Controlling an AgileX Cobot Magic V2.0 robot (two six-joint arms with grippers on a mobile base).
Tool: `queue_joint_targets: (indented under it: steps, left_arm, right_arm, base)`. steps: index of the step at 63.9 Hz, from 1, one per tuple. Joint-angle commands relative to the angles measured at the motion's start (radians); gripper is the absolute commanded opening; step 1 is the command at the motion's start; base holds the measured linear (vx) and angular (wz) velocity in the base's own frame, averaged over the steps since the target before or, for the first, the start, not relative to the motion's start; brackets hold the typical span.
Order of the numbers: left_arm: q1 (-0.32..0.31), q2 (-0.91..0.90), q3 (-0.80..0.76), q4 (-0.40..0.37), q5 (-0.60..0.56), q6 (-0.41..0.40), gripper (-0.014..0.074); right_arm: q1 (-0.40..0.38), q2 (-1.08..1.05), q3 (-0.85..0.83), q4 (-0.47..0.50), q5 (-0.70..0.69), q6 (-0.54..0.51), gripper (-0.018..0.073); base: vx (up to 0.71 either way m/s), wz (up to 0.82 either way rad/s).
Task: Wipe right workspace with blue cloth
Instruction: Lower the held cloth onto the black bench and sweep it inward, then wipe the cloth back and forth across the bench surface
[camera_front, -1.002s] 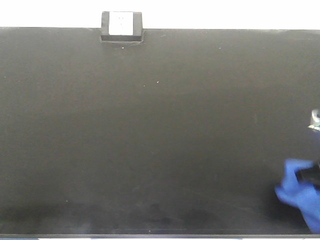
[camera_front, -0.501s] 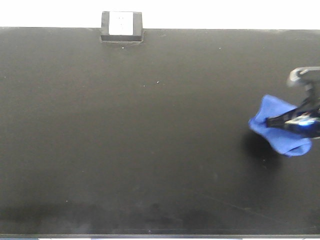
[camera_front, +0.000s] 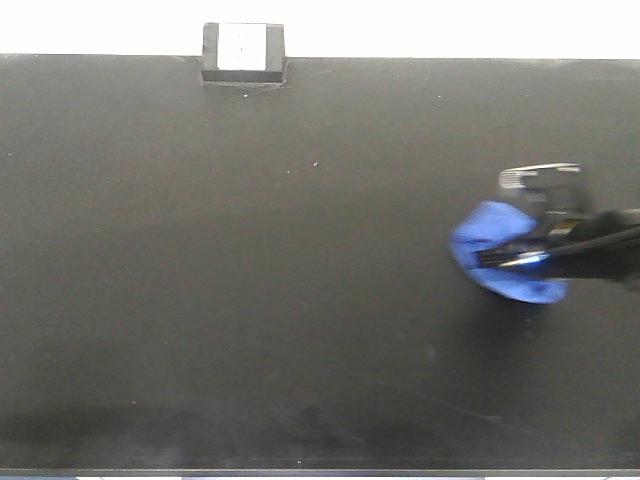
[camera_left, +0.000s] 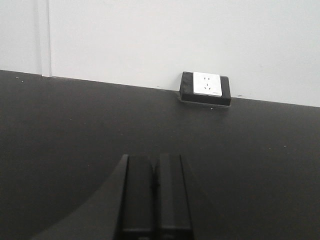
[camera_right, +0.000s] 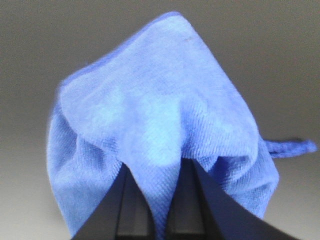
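The blue cloth (camera_front: 497, 250) is bunched and wrinkled at the right side of the right workspace (camera_front: 300, 300), a matte black benchtop. My right gripper (camera_front: 492, 258) reaches in from the right edge and is shut on the blue cloth. In the right wrist view the blue cloth (camera_right: 150, 110) fills the frame, a fold pinched in my right gripper (camera_right: 156, 167). My left gripper (camera_left: 155, 162) shows only in the left wrist view, shut with nothing in it, above the bare benchtop (camera_left: 250, 150).
A small black block with a white power socket sits at the far edge of the benchtop, against a white wall. The same block (camera_left: 206, 88) appears in the left wrist view. The near edge of the bench (camera_front: 300, 470) runs along the bottom.
My right gripper has carried the blue cloth from the near right corner up and leftwards over the benchtop, further into view.
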Motion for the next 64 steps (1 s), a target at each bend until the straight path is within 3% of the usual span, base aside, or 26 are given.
queue_joint_targets:
  steps: [1,13,20,26,44,51,57,64]
  left_arm:
    - [-0.004,-0.016,0.031,-0.006,-0.08,-0.008,-0.0006]
    - [-0.004,-0.016,0.031,-0.006,-0.08,-0.008,-0.0006]
    - [-0.004,-0.016,0.031,-0.006,-0.08,-0.008,-0.0006]
    - [-0.004,-0.016,0.031,-0.006,-0.08,-0.008,-0.0006]
    - [-0.004,-0.016,0.031,-0.006,-0.08,-0.008,-0.0006]
    - [-0.004,-0.016,0.031,-0.006,-0.08,-0.008,-0.0006]
    - [-0.004,-0.016,0.031,-0.006,-0.08,-0.008,-0.0006]
    - [-0.004,-0.016,0.031,-0.006,-0.08,-0.008,-0.0006]
  right_arm:
    - [0.146,-0.014,-0.019,0.017,-0.093,0.002,-0.0001]
    - [0.402,-0.011,-0.019,0.031,-0.205,0.029,-0.0001]
    - [0.418,-0.011,-0.019,0.043,-0.211,0.023,0.0]
    - [0.364,-0.011,-0.019,0.064,-0.199,0.0,0.0]
    - [-0.071,-0.011,-0.019,0.065,-0.162,0.0,0.0002]
    - [-0.191,-0.011,-0.019,0.058,-0.161,0.0,0.0002]
    - [-0.227,-0.011,-0.019,0.057,-0.166,0.008,0.0002]
    - [-0.201,-0.011,-0.019,0.058,-0.17,0.036,0.0002]
  base:
    - [0.0,0.0]
    - [0.0,0.0]
    - [0.0,0.0]
    - [0.0,0.0]
    - [0.0,0.0]
    - [0.0,0.0]
    - [0.0,0.0]
    - [0.0,0.0]
